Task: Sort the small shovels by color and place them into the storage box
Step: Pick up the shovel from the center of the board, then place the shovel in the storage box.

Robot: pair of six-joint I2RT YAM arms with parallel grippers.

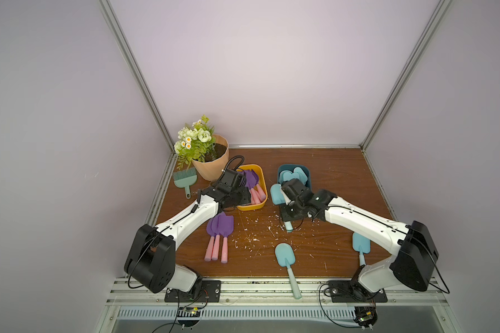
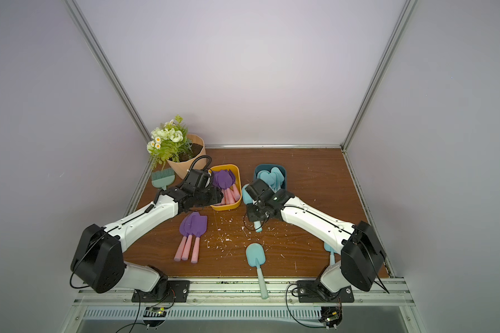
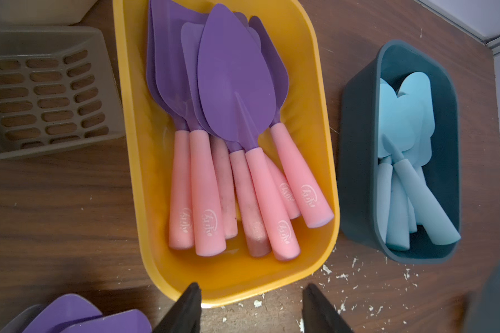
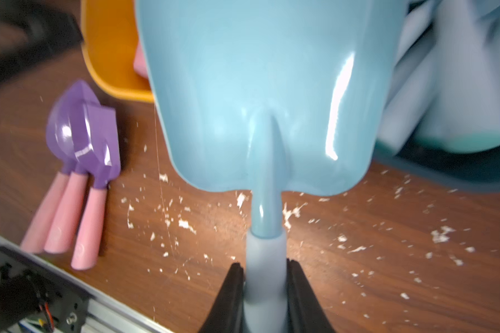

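Observation:
A yellow box holds several small shovels with purple blades and pink handles. Beside it a dark teal box holds several light blue shovels. Three purple shovels lie together on the table below the left arm. My left gripper hangs open over the near end of the yellow box, with nothing in it. My right gripper is shut on the handle of a light blue shovel, held off the table beside the teal box. Two light blue shovels lie loose, one at front centre, another under the right arm.
A flower pot stands in the back left corner with a green brush beside it. A brown slotted scoop lies left of the yellow box. White crumbs are scattered mid-table. A metal rail runs along the front edge.

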